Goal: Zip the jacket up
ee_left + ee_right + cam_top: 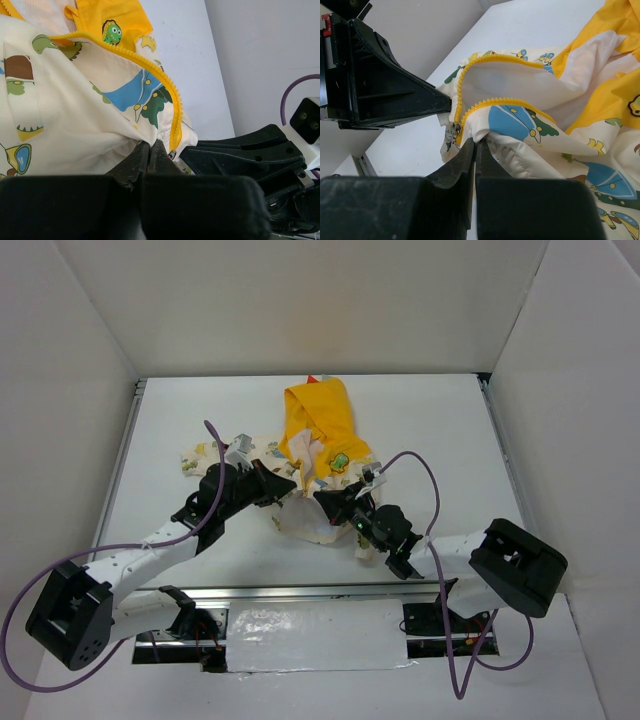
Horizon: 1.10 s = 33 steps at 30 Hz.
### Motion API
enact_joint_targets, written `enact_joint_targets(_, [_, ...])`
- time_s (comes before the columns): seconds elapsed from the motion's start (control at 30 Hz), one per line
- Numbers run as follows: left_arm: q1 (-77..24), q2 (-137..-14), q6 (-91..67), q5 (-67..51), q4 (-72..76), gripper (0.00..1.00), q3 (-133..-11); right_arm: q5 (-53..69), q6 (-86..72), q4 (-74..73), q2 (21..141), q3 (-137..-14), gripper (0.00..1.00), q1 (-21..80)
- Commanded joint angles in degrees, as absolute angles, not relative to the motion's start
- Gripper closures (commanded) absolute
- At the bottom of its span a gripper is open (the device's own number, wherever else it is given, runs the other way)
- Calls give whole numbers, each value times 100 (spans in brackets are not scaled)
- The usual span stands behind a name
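The jacket (322,455) lies crumpled mid-table, cream with cartoon prints, yellow hood (318,415) toward the back. My left gripper (287,486) is shut on cream fabric at the jacket's bottom hem (150,145), beside the yellow zipper (167,87). My right gripper (326,503) is shut on the hem (476,143) just right of the metal zipper slider (455,131). The slider sits at the bottom end, and the two tooth rows (492,102) spread apart above it. Each gripper shows in the other's wrist view, left gripper (395,97) and right gripper (245,155), close together.
White walls enclose the table (440,430) on three sides. A metal rail (300,592) runs along the near edge by the arm bases. Purple cables (425,465) loop above both arms. A sleeve (198,455) lies to the left.
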State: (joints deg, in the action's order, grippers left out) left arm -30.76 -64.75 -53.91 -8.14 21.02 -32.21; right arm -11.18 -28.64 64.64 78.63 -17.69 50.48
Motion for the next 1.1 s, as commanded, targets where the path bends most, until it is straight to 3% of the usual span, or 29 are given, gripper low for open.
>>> enact_joint_targets(0.0, [-3067, -6451, -5203, -870, 2276, 100, -3243, -1230, -2760, 6583, 7708, -1960, 100, 5027])
enact_joint_targets(1.07, [-3067, -6442, -5168, -765, 2074, 100, -3542, -941, -2716, 6645, 7708, -1793, 100, 4992])
